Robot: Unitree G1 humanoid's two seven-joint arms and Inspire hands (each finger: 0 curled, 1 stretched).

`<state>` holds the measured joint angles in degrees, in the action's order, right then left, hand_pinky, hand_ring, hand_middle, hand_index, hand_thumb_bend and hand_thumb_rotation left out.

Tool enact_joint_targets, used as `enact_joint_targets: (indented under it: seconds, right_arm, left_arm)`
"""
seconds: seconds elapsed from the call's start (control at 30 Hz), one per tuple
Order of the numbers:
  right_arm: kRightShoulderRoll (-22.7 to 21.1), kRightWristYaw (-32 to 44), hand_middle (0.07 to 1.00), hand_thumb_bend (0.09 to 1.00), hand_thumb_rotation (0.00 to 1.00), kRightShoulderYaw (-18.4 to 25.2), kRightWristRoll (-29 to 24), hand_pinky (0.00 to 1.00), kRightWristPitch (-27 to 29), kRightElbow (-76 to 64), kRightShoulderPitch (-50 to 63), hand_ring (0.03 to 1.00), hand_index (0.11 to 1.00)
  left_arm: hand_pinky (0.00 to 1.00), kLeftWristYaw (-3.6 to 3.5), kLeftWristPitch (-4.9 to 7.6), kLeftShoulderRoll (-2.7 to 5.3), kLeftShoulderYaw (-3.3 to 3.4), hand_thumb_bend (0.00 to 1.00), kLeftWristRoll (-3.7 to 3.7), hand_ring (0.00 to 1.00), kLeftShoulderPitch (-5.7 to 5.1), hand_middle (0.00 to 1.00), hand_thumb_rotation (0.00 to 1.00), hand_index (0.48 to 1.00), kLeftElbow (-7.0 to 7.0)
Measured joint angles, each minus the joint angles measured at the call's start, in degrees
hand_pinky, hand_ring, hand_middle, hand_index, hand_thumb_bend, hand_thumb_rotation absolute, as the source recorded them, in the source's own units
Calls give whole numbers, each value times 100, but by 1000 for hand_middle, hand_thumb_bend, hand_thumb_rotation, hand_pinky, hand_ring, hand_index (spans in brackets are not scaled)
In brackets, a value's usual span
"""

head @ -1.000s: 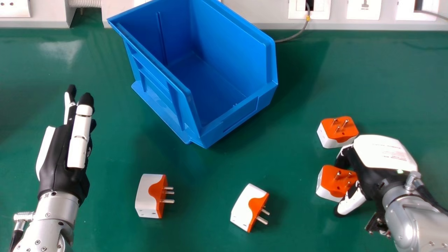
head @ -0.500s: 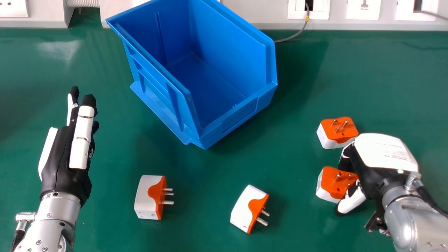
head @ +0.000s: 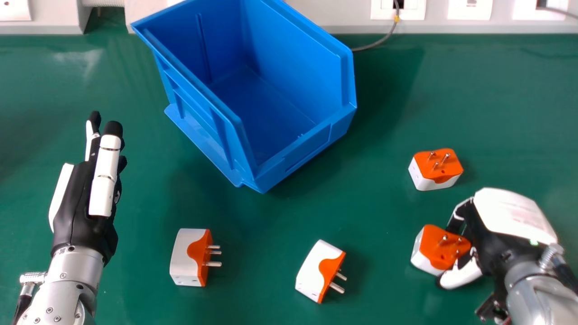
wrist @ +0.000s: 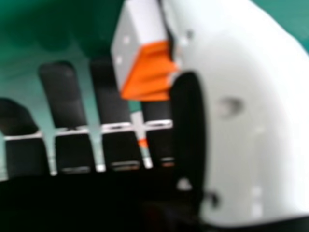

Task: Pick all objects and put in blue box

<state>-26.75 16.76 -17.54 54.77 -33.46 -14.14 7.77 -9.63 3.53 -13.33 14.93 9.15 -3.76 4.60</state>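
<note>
In the head view, your right hand [head: 494, 239] hides the palm-side end of its adapter [head: 435, 246] and most of its own fingers; lettering on its back is too blurred to read. Right forearm [head: 539, 289] is cropped. In the right hand view, that adapter is blurred and cut off; you can't make out its pins. Left forearm [head: 58, 293], behind the left hand [head: 79, 203], is cropped. Beyond and between your hands, the blue box [head: 298, 155] has its far rim cut off.
</note>
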Motion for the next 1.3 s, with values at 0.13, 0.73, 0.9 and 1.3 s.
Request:
enact_joint_targets:
  seconds: [0.13, 0.73, 0.9, 1.3]
  right_arm:
    - [96, 148, 498, 510, 0, 14, -41, 123, -87, -452, 373, 391, 492]
    - [297, 35, 452, 508, 1, 450, -231, 144, 434, -1701, 1050, 218, 487]
    - [463, 65, 443, 509, 0, 499, -354, 107, 588, -2076, 929, 170, 483]
    - [559, 87, 441, 509, 0, 622, -407, 103, 1186, -2253, 418, 165, 489]
  left_arm:
    - [1000, -10, -5, -3, 4, 574, 0, 1000, 33, 1000, 1000, 1000, 26]
    - [1000, -60, -2, -54, 76, 577, 7, 1000, 168, 1000, 1000, 1000, 193]
    - [1000, -101, -5, -56, 93, 575, 36, 1000, 194, 1000, 1000, 1000, 204]
    - [1000, -114, -54, -60, 126, 567, 76, 1000, 196, 1000, 1000, 1000, 204]
